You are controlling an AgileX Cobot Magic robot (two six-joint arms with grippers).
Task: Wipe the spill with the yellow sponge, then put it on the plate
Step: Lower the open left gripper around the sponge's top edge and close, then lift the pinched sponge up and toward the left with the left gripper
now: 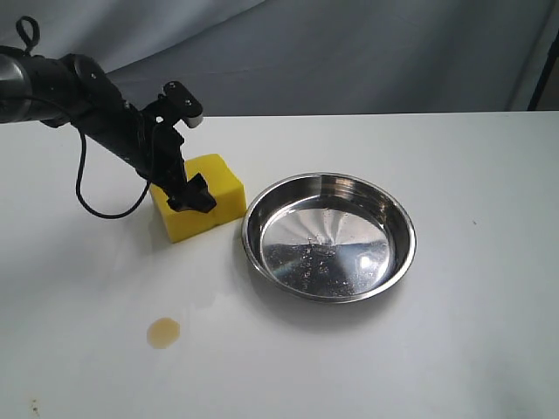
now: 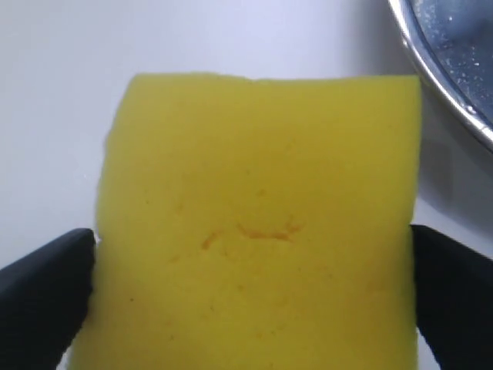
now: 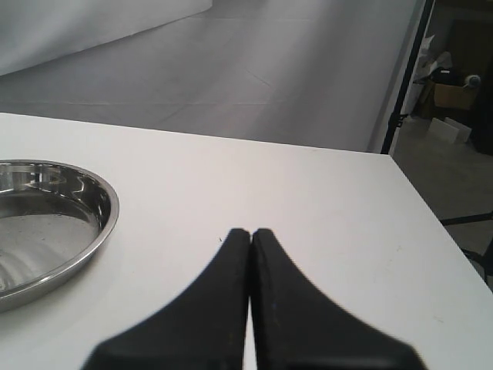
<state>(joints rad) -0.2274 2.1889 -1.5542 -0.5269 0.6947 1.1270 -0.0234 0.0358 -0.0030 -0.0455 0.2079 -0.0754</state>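
The yellow sponge [image 1: 218,188] rests on the white table just left of the plate [image 1: 248,237]. My left gripper [image 1: 188,196] is down over it. In the left wrist view the sponge [image 2: 258,193] fills the frame, and the black fingers [image 2: 46,297] touch its two opposite sides, but the gripper [image 2: 254,304] is open, not shut on it. The spill [image 1: 163,332], a small amber puddle, lies nearer the front of the table, apart from the sponge. My right gripper [image 3: 250,233] is shut on nothing, hovering over bare table beside the plate [image 3: 108,223]; it is out of the exterior view.
The left arm's black cable [image 1: 87,196] loops down to the table left of the sponge. The plate rim [image 2: 451,108] lies close to one corner of the sponge. The table's far edge [image 3: 308,146] and right edge are near the right gripper.
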